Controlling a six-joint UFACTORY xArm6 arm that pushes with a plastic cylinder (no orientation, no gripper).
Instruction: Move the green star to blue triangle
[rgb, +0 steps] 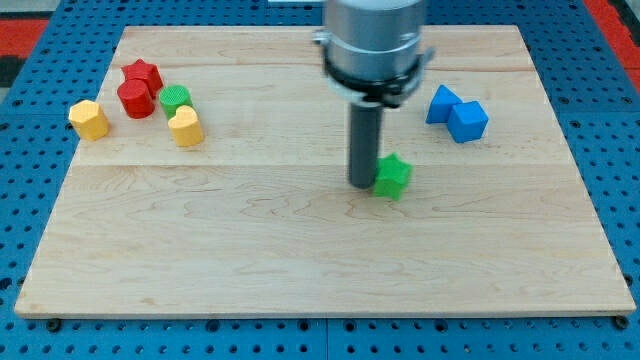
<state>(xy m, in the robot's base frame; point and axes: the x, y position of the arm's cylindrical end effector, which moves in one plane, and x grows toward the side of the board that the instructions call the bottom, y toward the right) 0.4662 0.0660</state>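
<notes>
The green star (393, 177) lies just right of the board's middle. My tip (361, 183) stands right against the star's left side. The blue triangle (441, 103) lies at the view's upper right, touching a blue cube (468, 121) on its right. The star sits below and to the left of the blue triangle, well apart from it.
At the view's upper left a red star (143, 74), a red cylinder (135, 98), a green cylinder (175, 100) and a yellow block (186, 127) are clustered. A yellow hexagon (89, 119) lies further left. The wooden board (300, 260) rests on a blue pegboard.
</notes>
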